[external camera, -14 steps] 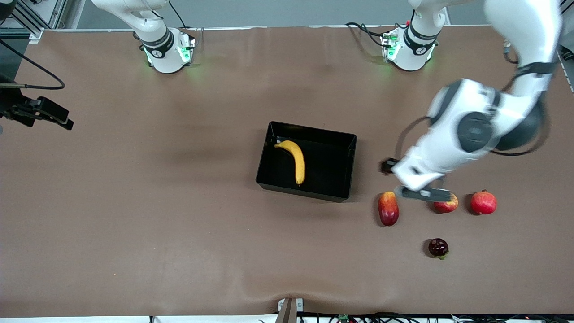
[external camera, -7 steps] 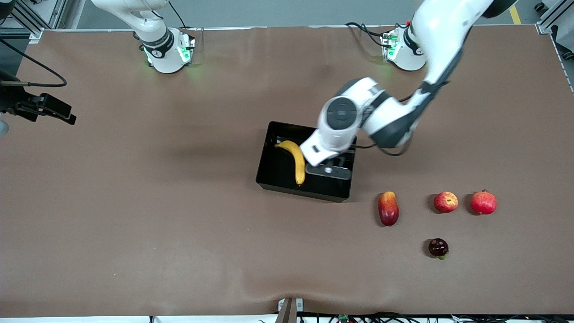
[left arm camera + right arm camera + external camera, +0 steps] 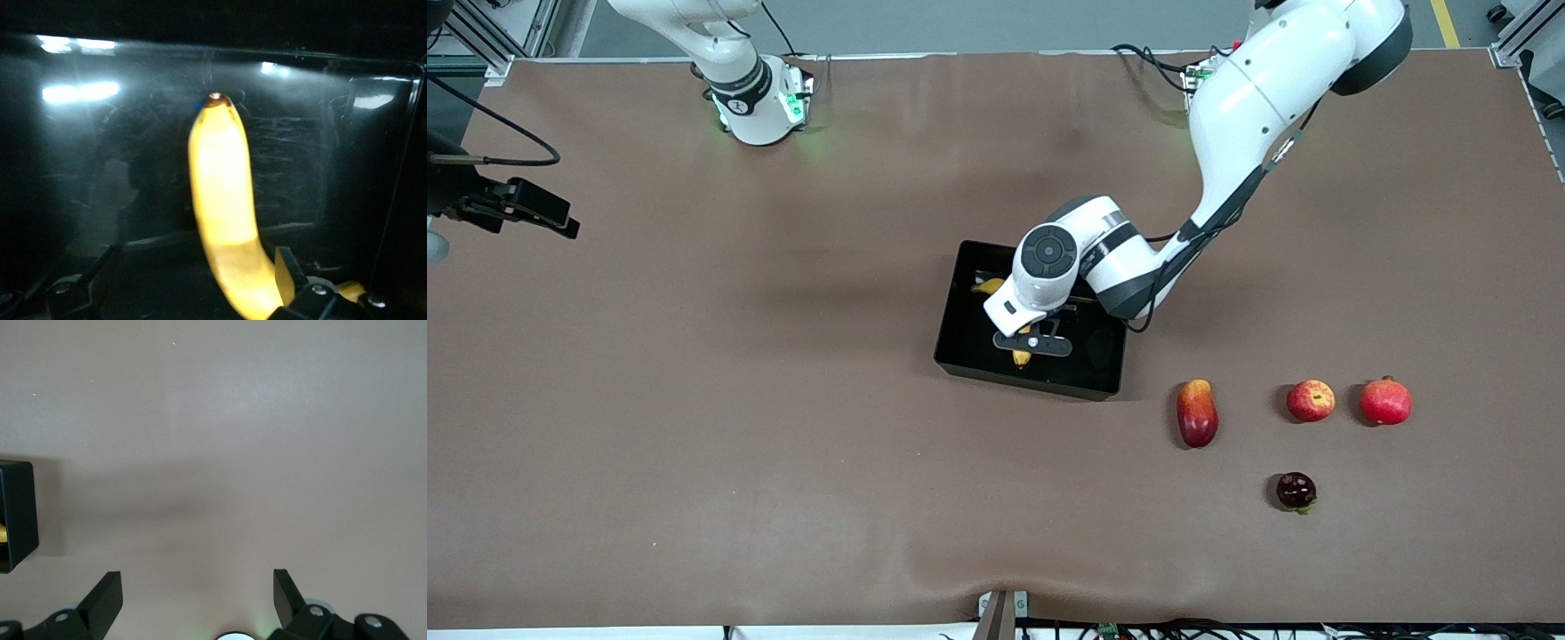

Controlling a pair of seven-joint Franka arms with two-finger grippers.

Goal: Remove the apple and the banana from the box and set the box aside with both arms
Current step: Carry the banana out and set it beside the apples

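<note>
Front view puts the table [image 3: 694,427] widest of all, then the left arm [image 3: 1254,98], which reaches from its base down into the box [image 3: 960,356], a black tray lying mid-table. The left gripper [image 3: 1032,344] hangs low inside the box over the banana [image 3: 1020,359], its fingers spread wide with nothing between them yet; in the left wrist view the banana [image 3: 223,220] runs lengthwise between the two fingertips [image 3: 285,267], nearer to one than the other. The apple [image 3: 1311,400] is already out, resting on the table toward the left arm's end, between a mango-like fruit [image 3: 1197,412] and a pomegranate [image 3: 1385,401], with a dark small fruit [image 3: 1296,491] nearer the front camera.

The right arm waits; the right gripper [image 3: 197,587] hovers over bare table with its fingers parted and empty, a corner of the box [image 3: 17,513] at the edge of its wrist view.

Risks, as a judgement: because the banana sits off-centre between the fingers, closing could push it sideways or pinch only its curved edge, letting it roll out. Descending too far could press a fingertip on the fruit or strike the tray floor. A lift with poor grip might drag the light tray along.

Most of the banana is covered by the wrist in the front view, only its two ends showing. The tray's glossy interior gives glare in the left wrist view, so contact between fingertip and banana cannot be told.
</note>
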